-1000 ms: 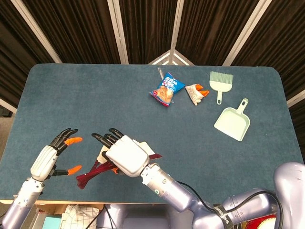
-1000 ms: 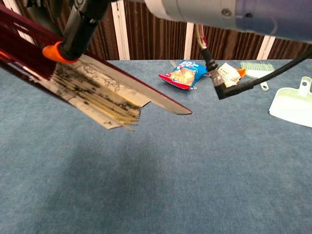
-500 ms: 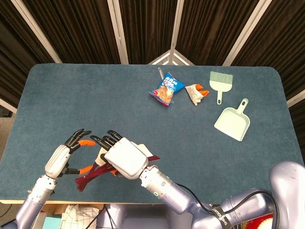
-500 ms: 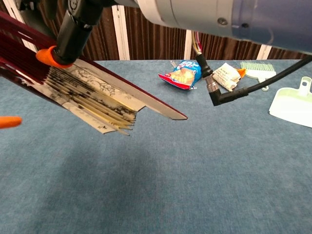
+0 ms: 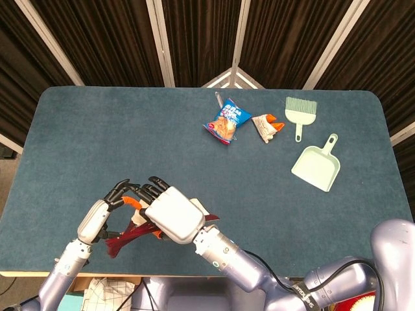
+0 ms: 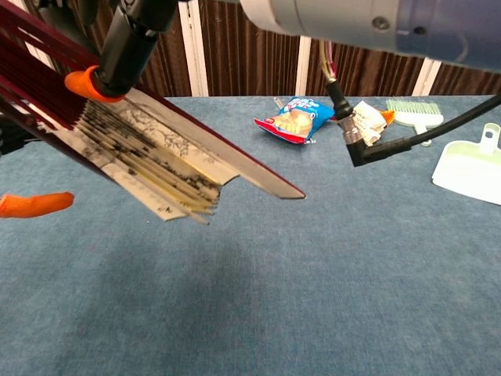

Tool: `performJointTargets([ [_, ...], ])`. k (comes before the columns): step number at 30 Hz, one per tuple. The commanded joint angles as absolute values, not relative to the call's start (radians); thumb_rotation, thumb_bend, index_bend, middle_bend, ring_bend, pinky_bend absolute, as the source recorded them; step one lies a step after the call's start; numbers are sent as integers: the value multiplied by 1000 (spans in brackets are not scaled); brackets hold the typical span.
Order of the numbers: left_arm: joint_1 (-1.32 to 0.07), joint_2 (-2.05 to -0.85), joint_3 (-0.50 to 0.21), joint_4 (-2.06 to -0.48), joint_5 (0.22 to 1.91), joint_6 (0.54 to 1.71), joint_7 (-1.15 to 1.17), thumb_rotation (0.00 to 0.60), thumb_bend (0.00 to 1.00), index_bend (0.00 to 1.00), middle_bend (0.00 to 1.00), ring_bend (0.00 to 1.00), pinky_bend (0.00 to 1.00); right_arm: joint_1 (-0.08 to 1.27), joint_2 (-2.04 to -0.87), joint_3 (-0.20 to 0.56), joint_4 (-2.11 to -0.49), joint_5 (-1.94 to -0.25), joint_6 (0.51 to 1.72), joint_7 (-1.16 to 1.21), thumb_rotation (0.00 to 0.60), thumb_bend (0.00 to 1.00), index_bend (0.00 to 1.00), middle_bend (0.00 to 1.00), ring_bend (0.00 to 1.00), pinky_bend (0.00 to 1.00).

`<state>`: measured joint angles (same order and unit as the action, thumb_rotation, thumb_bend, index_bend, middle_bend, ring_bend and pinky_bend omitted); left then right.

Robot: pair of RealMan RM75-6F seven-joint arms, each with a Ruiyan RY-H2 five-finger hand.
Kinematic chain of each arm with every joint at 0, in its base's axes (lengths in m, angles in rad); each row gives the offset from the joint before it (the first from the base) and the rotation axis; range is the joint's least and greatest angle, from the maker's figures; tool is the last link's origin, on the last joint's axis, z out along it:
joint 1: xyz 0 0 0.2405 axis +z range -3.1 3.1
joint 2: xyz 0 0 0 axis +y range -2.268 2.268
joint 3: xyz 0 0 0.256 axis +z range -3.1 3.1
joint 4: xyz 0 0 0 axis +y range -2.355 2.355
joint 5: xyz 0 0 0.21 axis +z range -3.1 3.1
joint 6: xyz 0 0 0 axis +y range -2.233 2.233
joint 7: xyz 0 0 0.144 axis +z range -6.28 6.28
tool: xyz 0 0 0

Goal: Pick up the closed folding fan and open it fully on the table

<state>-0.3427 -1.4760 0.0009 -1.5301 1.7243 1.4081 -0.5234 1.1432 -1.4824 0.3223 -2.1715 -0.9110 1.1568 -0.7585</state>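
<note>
Blue table: snack bag, brush, dustpan far from fan.

My right hand is white with black fingers, and so is my left hand, with orange tips. The fan has dark red sticks and cream paper with black drawings. The table is blue-green. The chip bag is blue. The brush and dustpan are pale green.
</note>
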Motion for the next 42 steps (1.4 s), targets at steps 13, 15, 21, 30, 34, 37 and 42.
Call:
performJointTargets([
  [13, -354, -1520, -15, -1515, 1693, 1415, -538, 600, 555, 581, 223, 0, 101, 1131, -1444, 305, -2195, -925, 1164, -746, 600, 479, 753, 126, 240, 188],
  [15, -355, -1522, -16, -1516, 1687, 1414, -540, 600, 574, 607, 245, 0, 101, 1128, -1438, 302, -2200, -926, 1167, -747, 600, 479, 754, 126, 240, 188],
  [21, -355, -1519, -18, -1520, 1683, 1422, -535, 600, 580, 621, 262, 0, 101, 1112, -1411, 294, -2211, -926, 1178, -735, 600, 479, 755, 126, 240, 187],
  [30, -355, -1505, -40, -1522, 1679, 1452, -512, 600, 580, 625, 267, 0, 101, 1067, -1349, 271, -2204, -962, 1174, -676, 600, 480, 756, 126, 240, 188],
  [34, -357, -1502, -52, -1512, 1689, 1475, -489, 600, 580, 625, 267, 0, 101, 1038, -1309, 259, -2192, -986, 1173, -644, 600, 481, 756, 126, 240, 187],
  [37, -357, -1496, -61, -1506, 1698, 1495, -480, 600, 579, 625, 268, 0, 101, 1015, -1272, 250, -2181, -1005, 1170, -616, 600, 480, 756, 126, 240, 187],
  [42, -358, -1487, -75, -1501, 1713, 1531, -471, 600, 573, 623, 268, 0, 101, 978, -1225, 240, -2163, -1048, 1165, -558, 600, 481, 756, 126, 240, 188],
])
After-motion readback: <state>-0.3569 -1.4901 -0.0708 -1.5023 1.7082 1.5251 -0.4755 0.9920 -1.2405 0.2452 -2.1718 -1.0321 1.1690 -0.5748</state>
